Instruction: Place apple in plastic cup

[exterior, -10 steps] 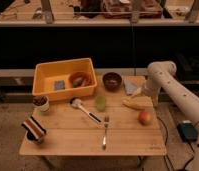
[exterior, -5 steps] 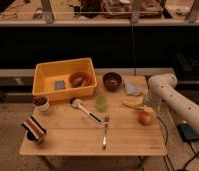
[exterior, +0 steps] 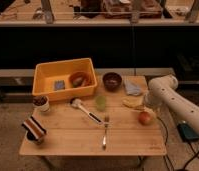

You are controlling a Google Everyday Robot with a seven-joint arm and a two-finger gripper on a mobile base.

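Across most of our view we see a wooden table [exterior: 68,142], and from its right side a white arm [exterior: 178,102] reaches in over the edge. Toward the back left stands a yellow bin [exterior: 63,65] holding a brownish dish [exterior: 79,79] and a grey-blue sponge [exterior: 59,85]. We place the gripper [exterior: 149,104] at the arm's end, low over the table's right part, just above the apple [exterior: 144,118] and beside a banana [exterior: 132,103]; whether it is apart or together we cannot tell. Behind the banana lie a crumpled cloth [exterior: 133,89] and a dark bowl [exterior: 112,80]. A brush [exterior: 85,111] and a fork [exterior: 105,134] lie near the middle. The plastic cup [exterior: 100,102] stands upright between brush and banana, well apart from the apple, which rests on the wood near the right edge.
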